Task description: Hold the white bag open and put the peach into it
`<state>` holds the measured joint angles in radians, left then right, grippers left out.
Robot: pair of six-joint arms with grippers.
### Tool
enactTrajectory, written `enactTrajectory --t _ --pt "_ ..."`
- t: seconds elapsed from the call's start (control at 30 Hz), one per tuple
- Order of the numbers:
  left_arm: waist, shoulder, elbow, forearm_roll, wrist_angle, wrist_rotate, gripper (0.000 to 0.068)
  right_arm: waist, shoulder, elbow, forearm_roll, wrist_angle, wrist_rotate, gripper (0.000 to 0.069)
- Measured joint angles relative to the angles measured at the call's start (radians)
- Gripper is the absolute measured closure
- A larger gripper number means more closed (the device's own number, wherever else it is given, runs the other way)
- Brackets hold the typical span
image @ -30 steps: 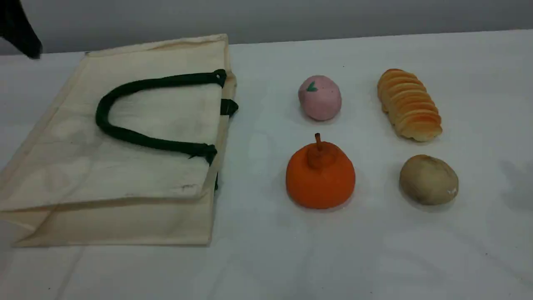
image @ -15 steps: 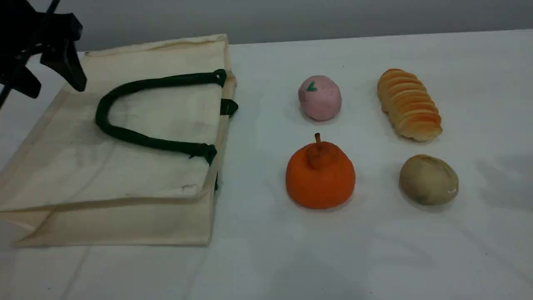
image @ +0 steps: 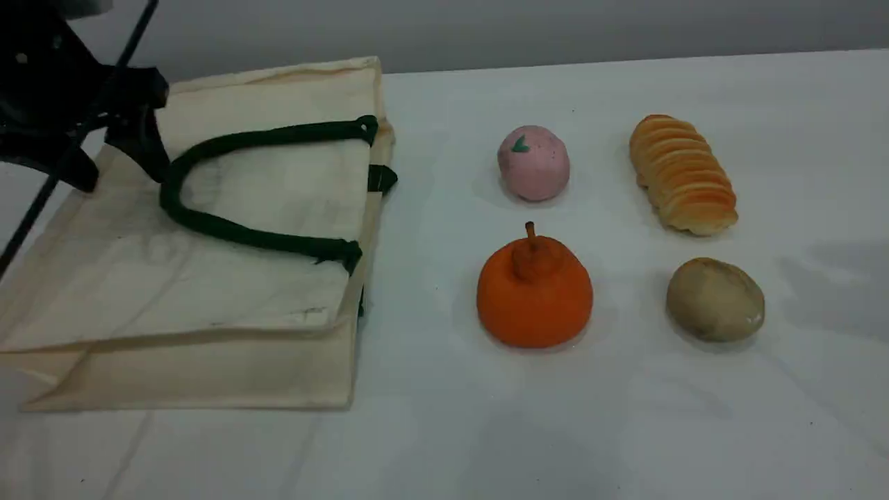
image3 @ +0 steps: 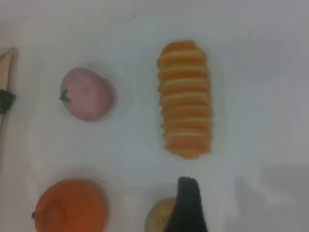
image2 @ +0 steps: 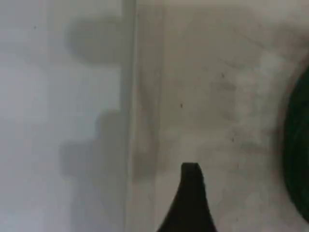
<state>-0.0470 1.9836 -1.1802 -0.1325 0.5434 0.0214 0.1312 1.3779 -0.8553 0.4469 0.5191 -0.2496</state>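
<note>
The white bag (image: pixel 208 298) lies flat on the left of the table, its dark green rope handle (image: pixel 208 226) resting on top and its mouth facing the food. My left gripper (image: pixel 119 170) hangs open over the bag's far left part, just left of the handle's bend. In the left wrist view its fingertip (image2: pixel 190 198) is above the bag fabric (image2: pixel 203 96), with the handle (image2: pixel 297 154) at the right edge. The pink peach (image: pixel 533 163) sits right of the bag. The right wrist view looks down on the peach (image3: pixel 88 94); that gripper's fingertip (image3: pixel 187 205) holds nothing.
An orange stemmed fruit (image: pixel 533 295) sits in front of the peach. A ridged bread loaf (image: pixel 684 173) and a brownish lump (image: pixel 715 298) lie further right. A black cable (image: pixel 35 208) hangs from the left arm. The table's back edge meets a grey wall.
My left gripper has come in from the top left corner, moving down and right over the bag toward the handle. A shadow at the right edge has crept left. The objects have not moved.
</note>
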Motion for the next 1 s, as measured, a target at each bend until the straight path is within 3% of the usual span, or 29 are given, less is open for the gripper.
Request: enactTrajectory --t 0.27,0.43,0.67,0.8,1.0 --pt "-0.078 0.089 -0.086 0.000 0.002 0.000 0.0141 0.000 0.000 0.000 0.000 0.004 -0.005 0.0164" --pt "-0.086 0.112 -0.100 0.000 0.006 0.000 0.0174 0.000 0.000 0.000 0.000 0.006 -0.008 0.0164" --pt "-0.086 0.111 -0.100 0.003 0.031 -0.001 0.0314 0.000 0.000 0.000 0.000 0.000 -0.008 0.0164" --pt "-0.086 0.111 -0.100 0.004 0.045 0.000 0.0430 0.000 0.000 0.000 -0.001 0.000 -0.008 0.0164" --pt "-0.086 0.111 -0.100 0.008 0.075 0.078 0.0579 0.000 -0.001 0.000 -0.001 0.000 -0.008 0.0164"
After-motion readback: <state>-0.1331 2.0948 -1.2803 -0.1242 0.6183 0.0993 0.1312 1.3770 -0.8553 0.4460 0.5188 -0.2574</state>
